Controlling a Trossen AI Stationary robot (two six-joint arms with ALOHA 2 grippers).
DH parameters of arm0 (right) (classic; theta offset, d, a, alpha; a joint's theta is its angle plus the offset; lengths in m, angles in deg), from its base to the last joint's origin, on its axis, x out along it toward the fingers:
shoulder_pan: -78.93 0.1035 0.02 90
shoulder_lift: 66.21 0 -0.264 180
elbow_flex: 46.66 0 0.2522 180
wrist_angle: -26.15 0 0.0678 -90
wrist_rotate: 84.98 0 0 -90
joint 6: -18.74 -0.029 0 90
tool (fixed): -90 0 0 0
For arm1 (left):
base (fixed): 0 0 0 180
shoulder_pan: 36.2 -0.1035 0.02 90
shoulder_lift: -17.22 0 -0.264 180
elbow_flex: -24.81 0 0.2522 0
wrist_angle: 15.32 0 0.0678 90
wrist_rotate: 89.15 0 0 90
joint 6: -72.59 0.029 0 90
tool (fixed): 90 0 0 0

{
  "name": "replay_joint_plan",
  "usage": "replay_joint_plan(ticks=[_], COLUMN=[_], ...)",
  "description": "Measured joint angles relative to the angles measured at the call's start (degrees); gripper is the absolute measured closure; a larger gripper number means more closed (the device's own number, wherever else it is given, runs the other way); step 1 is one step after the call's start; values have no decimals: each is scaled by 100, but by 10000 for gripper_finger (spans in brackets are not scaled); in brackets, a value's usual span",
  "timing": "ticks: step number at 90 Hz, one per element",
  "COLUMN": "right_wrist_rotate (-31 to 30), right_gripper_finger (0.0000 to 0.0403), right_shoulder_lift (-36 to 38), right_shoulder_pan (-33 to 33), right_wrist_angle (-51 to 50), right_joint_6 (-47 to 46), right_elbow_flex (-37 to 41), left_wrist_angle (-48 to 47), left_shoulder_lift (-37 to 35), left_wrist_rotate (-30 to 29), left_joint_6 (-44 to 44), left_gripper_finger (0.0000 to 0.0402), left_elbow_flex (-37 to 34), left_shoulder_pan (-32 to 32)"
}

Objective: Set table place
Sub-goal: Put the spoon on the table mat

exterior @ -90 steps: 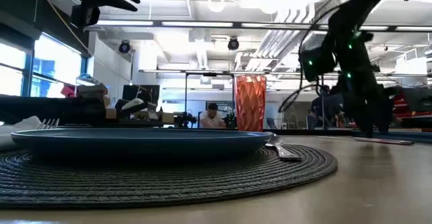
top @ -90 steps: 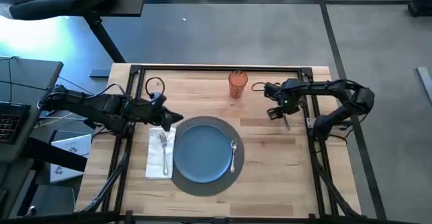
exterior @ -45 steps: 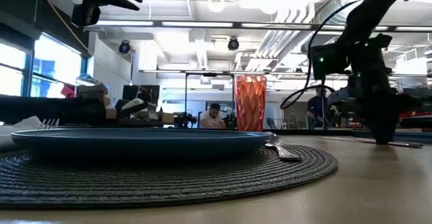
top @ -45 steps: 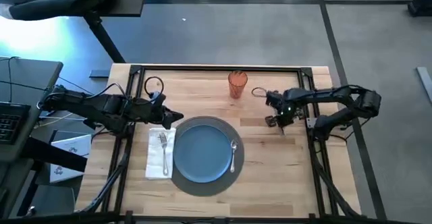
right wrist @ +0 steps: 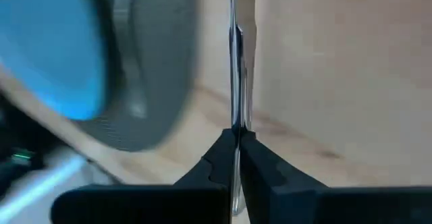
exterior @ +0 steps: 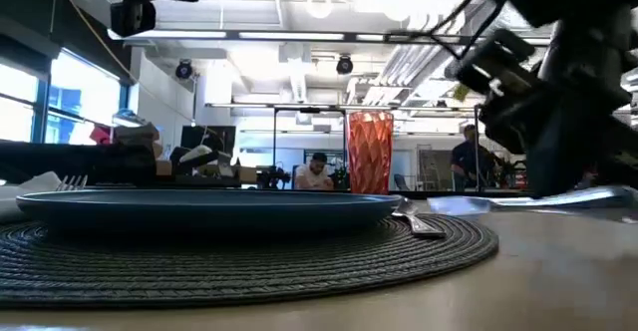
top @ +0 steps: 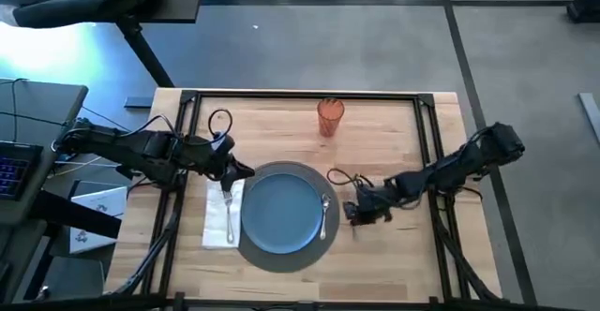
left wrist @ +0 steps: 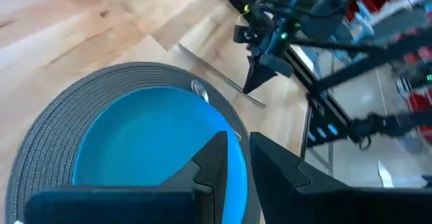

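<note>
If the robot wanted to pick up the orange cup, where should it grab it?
Probably around the middle of the orange tumbler, coming in level from the side. It stands upright and alone on the table, so the fingers could close on opposite walls. The right gripper is busy, shut on the knife; the open left gripper hovers above the napkin.

Knife [right wrist: 235, 62] tip beyond frame edge
</note>
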Motion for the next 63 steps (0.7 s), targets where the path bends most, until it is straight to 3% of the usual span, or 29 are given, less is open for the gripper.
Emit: replay_joint_plan(ticks=[7, 28, 42, 63], right_wrist_rotate=[-233, -45, -53, -49], right_gripper_finger=[402, 402, 403, 384], right_shoulder_lift=[-235, -1188, -1604, -1567], right_shoulder_pan=[195, 228, 168, 10], right_wrist_angle=[174, 39, -946, -2156], right_joint_6=[-135, 357, 235, 759], right_elbow_flex=[-207, -1278, -1975, -2527], left_wrist_angle=[-1, -8, -12, -4], left_shoulder_lift=[0, 0, 0, 0], left_wrist_rotate=[159, 449, 509, 512], left_joint_6=[138, 426, 451, 427], left_gripper_finger=[351, 351, 351, 351], left_elbow_flex=[0, 0, -2, -2], left_shoulder_pan=[0, 2, 2, 2])
